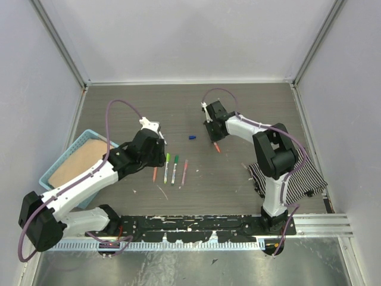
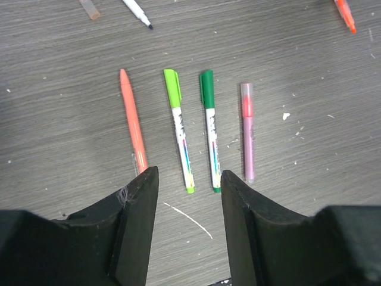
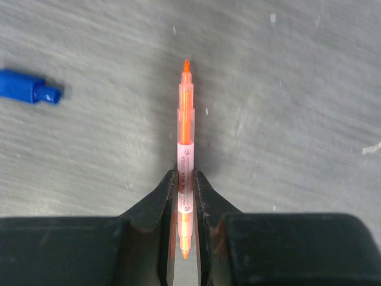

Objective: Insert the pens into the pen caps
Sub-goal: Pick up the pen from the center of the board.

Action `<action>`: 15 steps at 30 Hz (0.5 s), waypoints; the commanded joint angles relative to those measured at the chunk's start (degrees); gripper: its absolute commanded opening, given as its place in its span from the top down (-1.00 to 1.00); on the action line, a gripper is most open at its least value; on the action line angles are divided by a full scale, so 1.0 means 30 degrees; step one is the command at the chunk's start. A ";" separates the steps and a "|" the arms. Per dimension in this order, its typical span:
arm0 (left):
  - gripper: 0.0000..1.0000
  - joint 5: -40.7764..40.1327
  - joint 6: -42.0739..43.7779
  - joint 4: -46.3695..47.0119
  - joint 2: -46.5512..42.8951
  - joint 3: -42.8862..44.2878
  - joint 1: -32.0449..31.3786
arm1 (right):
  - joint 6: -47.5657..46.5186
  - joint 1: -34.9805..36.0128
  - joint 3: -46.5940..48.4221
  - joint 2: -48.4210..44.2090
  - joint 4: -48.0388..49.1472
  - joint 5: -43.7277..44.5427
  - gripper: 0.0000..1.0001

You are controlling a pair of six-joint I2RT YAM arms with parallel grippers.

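Four pens lie side by side on the table: an orange pen (image 2: 133,122), a light-green-capped pen (image 2: 179,128), a dark-green-capped pen (image 2: 210,128) and a pink pen (image 2: 247,131). They also show in the top view (image 1: 170,170). My left gripper (image 2: 189,176) is open and empty, held above their near ends. My right gripper (image 3: 185,176) is shut on an orange highlighter (image 3: 186,119), tip pointing away, above the table. A blue pen cap (image 3: 28,88) lies to its left, also in the top view (image 1: 192,137). A black-tipped pen (image 2: 137,11) and a clear cap (image 2: 90,8) lie farther back.
A blue basket (image 1: 66,154) with a tan pad stands at the left edge beside my left arm. A striped cloth (image 1: 297,179) lies at the right by my right arm's base. A thin white streak (image 2: 187,217) marks the table. Grey walls enclose the table.
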 commanded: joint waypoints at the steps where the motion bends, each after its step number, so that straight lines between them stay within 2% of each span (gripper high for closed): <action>1: -0.06 0.1062 -0.0944 0.1596 -0.1117 -0.0751 0.0125 | 0.2444 -0.0079 -0.1730 -0.2990 0.0926 0.0335 0.73; 10: -0.09 0.3235 -0.2958 0.4657 -0.1747 -0.2102 0.0128 | 0.5145 -0.0081 -0.8013 -0.9249 0.4992 -0.2490 0.74; 15: -0.14 0.4388 -0.4151 0.6719 -0.1454 -0.2513 0.0111 | 0.8429 -0.0012 -1.1660 -1.2721 0.8569 -0.5652 0.75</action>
